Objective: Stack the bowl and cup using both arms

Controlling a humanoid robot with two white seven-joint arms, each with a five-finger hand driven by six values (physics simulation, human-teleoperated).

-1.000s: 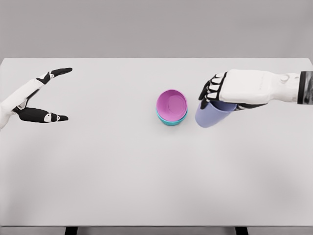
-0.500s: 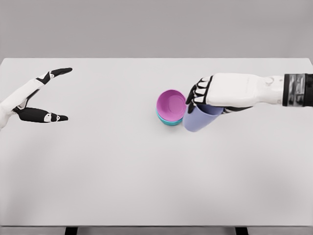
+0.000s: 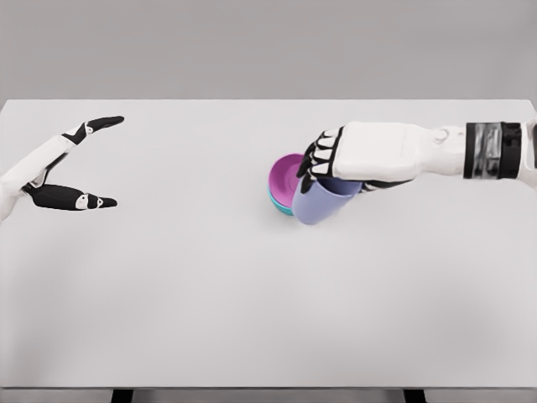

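- Right robot hand (image 3: 348, 164) grips the tilted purple cup (image 3: 320, 201), overlapping the pink bowl (image 3: 285, 177).
- Left robot hand (image 3: 71, 168) spread wide, holding nothing, above the counter (image 3: 210, 294).

Right hand (image 3: 348, 164) grips the lavender cup (image 3: 321, 201) — overlapping the pink bowl (image 3: 284, 176) — left hand (image 3: 63, 168) spread.

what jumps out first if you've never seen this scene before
The right robot hand, just right of the table's middle, grips a lavender cup that overlaps the right side of a pink bowl nested in a teal bowl. Far left, the left robot hand hovers open and holds nothing. The white table fills most of the view.
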